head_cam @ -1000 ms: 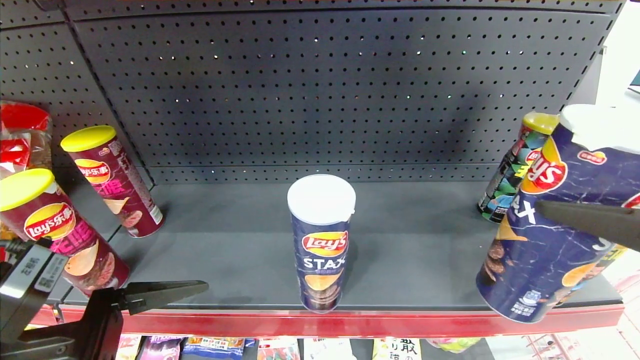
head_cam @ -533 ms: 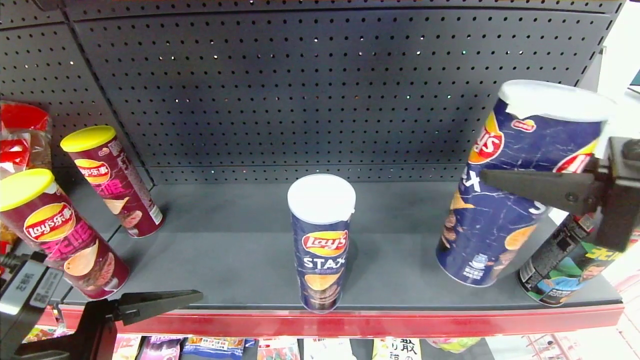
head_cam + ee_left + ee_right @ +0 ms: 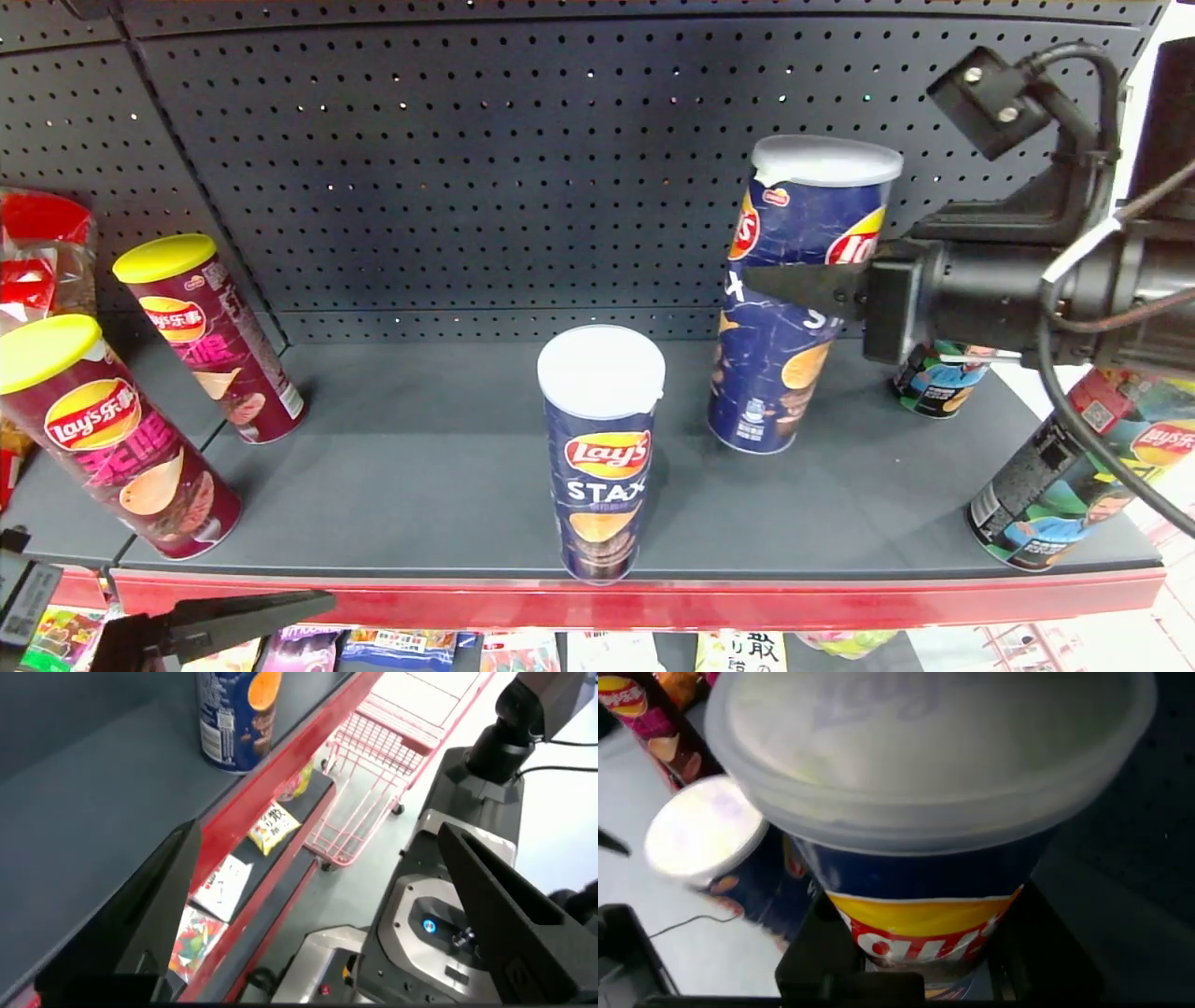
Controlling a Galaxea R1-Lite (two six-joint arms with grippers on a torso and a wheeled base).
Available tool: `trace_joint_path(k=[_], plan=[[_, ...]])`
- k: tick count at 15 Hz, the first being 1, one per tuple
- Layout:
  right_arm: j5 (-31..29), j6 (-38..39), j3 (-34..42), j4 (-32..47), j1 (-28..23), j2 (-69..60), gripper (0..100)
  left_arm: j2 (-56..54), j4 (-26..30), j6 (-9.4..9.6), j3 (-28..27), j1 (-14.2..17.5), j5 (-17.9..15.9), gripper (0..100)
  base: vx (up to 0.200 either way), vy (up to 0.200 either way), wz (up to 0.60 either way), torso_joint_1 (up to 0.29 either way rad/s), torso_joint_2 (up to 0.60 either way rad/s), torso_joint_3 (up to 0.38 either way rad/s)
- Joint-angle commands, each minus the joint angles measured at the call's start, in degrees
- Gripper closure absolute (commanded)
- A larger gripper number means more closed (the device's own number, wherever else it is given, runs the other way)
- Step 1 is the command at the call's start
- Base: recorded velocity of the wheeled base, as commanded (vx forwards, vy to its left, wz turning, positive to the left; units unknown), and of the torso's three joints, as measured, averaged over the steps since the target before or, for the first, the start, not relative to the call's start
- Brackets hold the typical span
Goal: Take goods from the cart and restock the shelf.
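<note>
While the right gripper (image 3: 805, 285) is clamping its fingers around the upper half of a blue chip can (image 3: 775, 373) with a white lid, that can is hanging slightly tilted over the dark grey shelf (image 3: 420, 467), well in front of the perforated back panel (image 3: 513, 187). Its base is up in the air, clear of the shelf surface. A second blue chip can (image 3: 599, 457) of the same kind is standing upright at the red front edge (image 3: 653, 602), forward and to the left of the held one and apart from it.

Two maroon chip cans with yellow lids (image 3: 210, 336) (image 3: 103, 439) are standing on the left part of the shelf, one behind the other. Two dark chip cans with colourful print (image 3: 938, 387) (image 3: 1046, 504) are standing on the right part.

The left gripper (image 3: 318, 831) is hovering low, below the red edge on the left, its fingers spread apart and grasping nothing. A pink wire cart (image 3: 374, 784) is standing on the floor past it, and snack packets (image 3: 401, 644) are lying on the lower shelf.
</note>
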Motion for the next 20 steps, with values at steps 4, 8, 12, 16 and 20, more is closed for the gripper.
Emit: trace_joint_path(k=[4, 8, 12, 16, 20], plan=[[1.1, 0.1, -3.3, -5.2, 0.2, 10.9, 100, -6.1, 2.8, -0.7, -0.3, 0.0, 1.3, 0, 0.0, 0.0, 0.0, 0.0, 0.0, 0.0], [2.1, -0.1, -5.8, -9.0, 0.3, 16.2, 100, -10.2, 5.0, -2.81, -0.4, 0.0, 3.5, 0, 0.0, 0.0, 0.0, 0.0, 0.0, 0.0], [2.8, 0.4, -6.7, -13.6, 0.0, 21.1, 100, -12.5, 7.4, -2.81, -0.8, 0.0, 5.5, 0, 0.0, 0.0, 0.0, 0.0, 0.0, 0.0], [2.9, 0.4, -8.2, -15.9, 0.1, 23.8, 100, -13.8, 9.7, -2.9, -1.7, 0.0, 5.9, 0, 0.0, 0.0, 0.0, 0.0, 0.0, 0.0], [2.9, 0.4, -8.4, -16.0, 0.1, 25.2, 100, -14.1, 10.0, -2.9, -1.5, 0.0, 7.7, 0, 0.0, 0.0, 0.0, 0.0, 0.0, 0.0]])
